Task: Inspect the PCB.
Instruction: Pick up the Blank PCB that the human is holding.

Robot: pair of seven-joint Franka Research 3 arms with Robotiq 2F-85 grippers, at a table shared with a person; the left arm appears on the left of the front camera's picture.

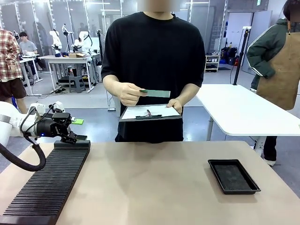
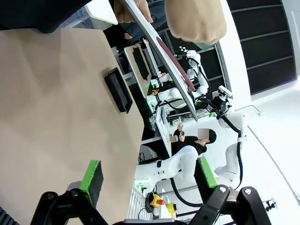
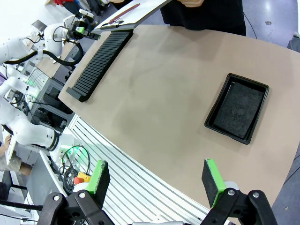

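Observation:
Across the table, a person's hand (image 1: 128, 93) holds the PCB (image 1: 155, 93), a thin green board, level at chest height. Their other hand holds a clipboard (image 1: 150, 112) with white paper just below it. My left gripper (image 1: 76, 130) hovers open and empty at the far end of the black slotted rack (image 1: 47, 183), well to the left of the PCB. In the left wrist view its green pads (image 2: 91, 176) stand wide apart, with the clipboard (image 2: 161, 56) seen edge-on ahead. My right gripper (image 3: 155, 178) is open and empty, high over the table's near edge.
A black rectangular tray (image 1: 233, 176) lies on the table at the right, also seen as the tray (image 3: 238, 108) and the tray (image 2: 118, 90). The slotted rack (image 3: 101, 58) runs along the left side. Another person stands by a white table (image 1: 243, 112) behind.

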